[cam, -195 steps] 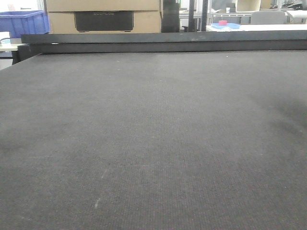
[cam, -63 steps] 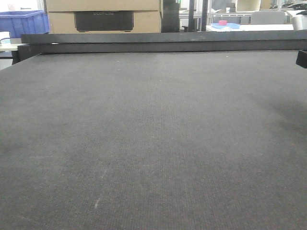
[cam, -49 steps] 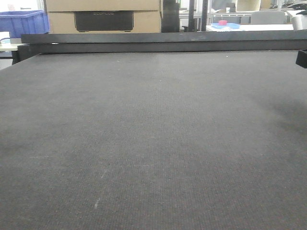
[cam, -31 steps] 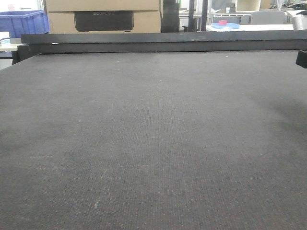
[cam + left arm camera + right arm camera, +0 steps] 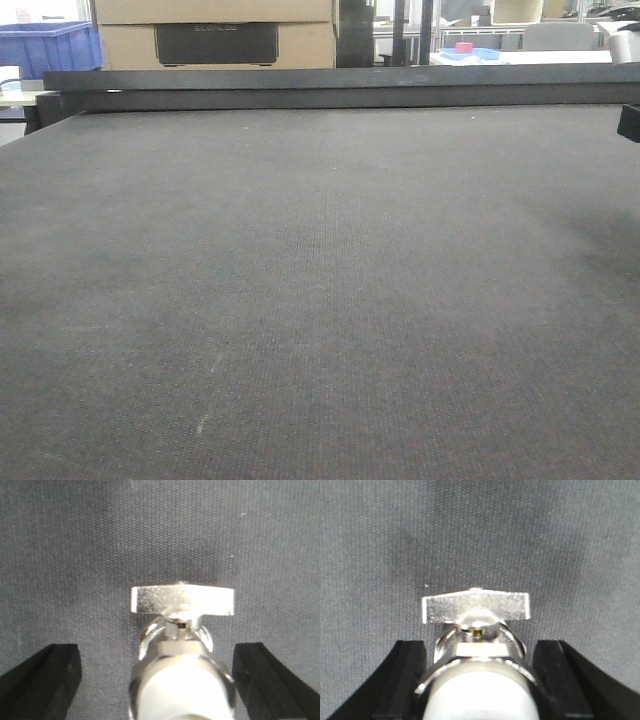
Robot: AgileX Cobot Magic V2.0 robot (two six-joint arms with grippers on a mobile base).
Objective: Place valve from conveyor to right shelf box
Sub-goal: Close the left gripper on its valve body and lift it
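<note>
Chrome valve lies on the woven conveyor, straddled by the left gripper, jaws spread wide to clear it, while the right gripper hugs a valve body, whether clamped I cannot tell.

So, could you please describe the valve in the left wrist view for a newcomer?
On the dark grey conveyor, look between the two black fingers of the left hand. The valve sits there: shiny silver metal with a flat rectangular handle, unlike the matte black fingers.

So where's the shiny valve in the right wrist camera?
The valve sits bottom centre of that view, over the grey belt, between the right gripper's black fingers.
</note>
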